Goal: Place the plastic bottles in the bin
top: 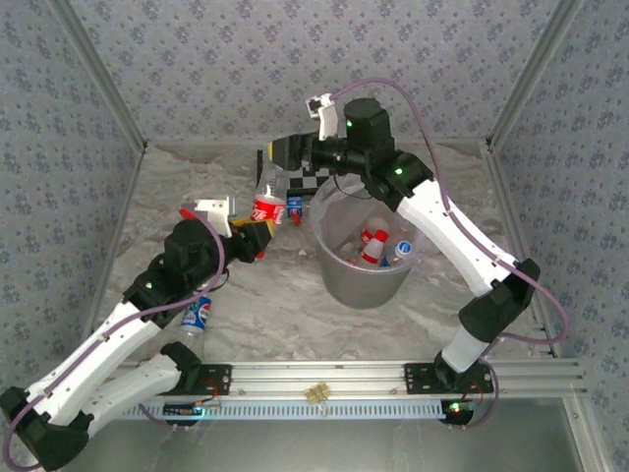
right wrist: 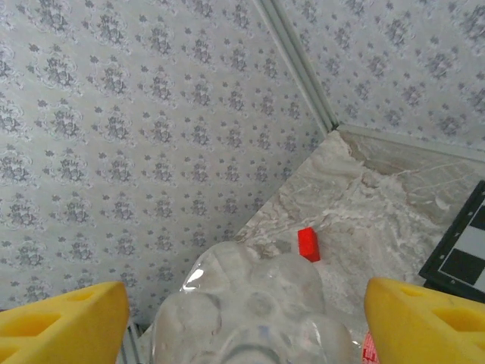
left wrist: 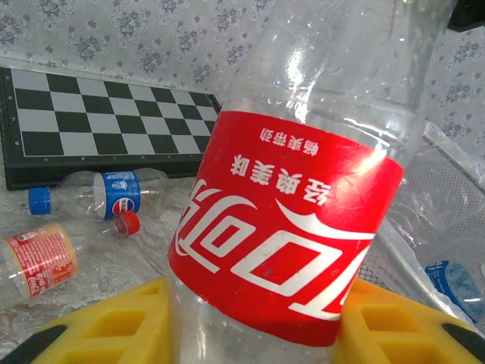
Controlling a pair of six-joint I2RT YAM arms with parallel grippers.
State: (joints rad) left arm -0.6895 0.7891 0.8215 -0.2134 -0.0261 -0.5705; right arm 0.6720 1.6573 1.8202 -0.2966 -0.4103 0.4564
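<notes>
The left gripper [left wrist: 254, 330] is clamped on a red-labelled bottle [left wrist: 288, 227], its yellow fingers [left wrist: 106, 326] pressed to both sides by the label. The right gripper [right wrist: 246, 322] straddles the bottle's clear base with its jaws wide, a gap showing at each finger. The bin [top: 362, 287] stands just right of the left gripper, with at least three bottles [top: 374, 243] inside. Beyond the left gripper, two more bottles [left wrist: 114, 193] lie in front of a checkerboard [left wrist: 91, 114].

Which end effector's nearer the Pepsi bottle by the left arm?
Left. The left end effector sits just beyond the Pepsi bottle; right end effector far back, by the checkerboard.
</notes>
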